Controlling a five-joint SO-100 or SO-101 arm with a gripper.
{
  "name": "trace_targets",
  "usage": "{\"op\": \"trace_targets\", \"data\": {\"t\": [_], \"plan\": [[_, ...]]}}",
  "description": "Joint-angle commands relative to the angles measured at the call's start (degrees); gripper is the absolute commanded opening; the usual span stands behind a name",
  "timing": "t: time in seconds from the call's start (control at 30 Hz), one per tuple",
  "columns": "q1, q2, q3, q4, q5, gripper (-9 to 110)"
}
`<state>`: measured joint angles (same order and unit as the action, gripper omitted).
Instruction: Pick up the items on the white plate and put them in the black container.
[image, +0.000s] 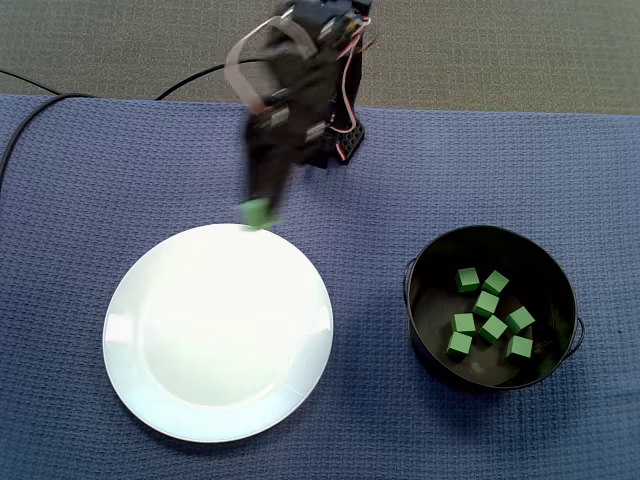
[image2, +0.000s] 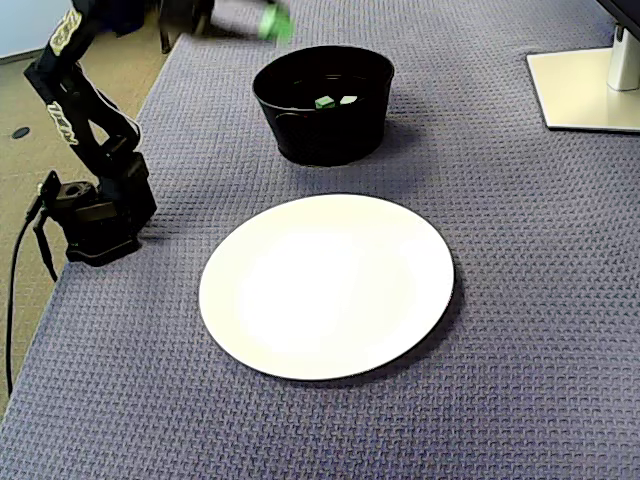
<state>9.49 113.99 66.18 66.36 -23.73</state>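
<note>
Claw (image: 258, 209) is closing on one green cube (image: 257, 214), holding it lifted above the far rim of the white plate (image: 200, 330), which is lying bare. In this fixed view we are seeing the black container (image: 435, 290) well right of the claw, with other cubes (image: 487, 303) inside.

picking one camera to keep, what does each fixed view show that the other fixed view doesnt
Only in a fixed view: the inside of the black container, with about eight cubes lying in it.
Only in a fixed view: a white stand base; here just two cubes peek over the container's rim.
Both fixed views: the bare white plate and the gripper holding a green cube.
</note>
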Motion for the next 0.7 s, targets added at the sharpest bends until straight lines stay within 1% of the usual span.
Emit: {"op": "trace_targets", "data": {"t": [0.0,0.07,0.13,0.2,0.3,0.47,0.67], "plan": [[-24.0,-9.8,-27.0,12.2,13.5,0],[-32.3,-19.1,-35.9,17.5,16.2,0],[-37.6,-28.7,-42.6,22.6,15.6,0],[-40.5,-37.4,-47.8,26.9,14.5,0],[-42.8,-46.9,-49.4,30.6,13.0,0],[-43.2,-60.2,-49.5,30.0,12.7,0],[-43.9,-68.1,-44.0,23.8,11.4,0]]}}
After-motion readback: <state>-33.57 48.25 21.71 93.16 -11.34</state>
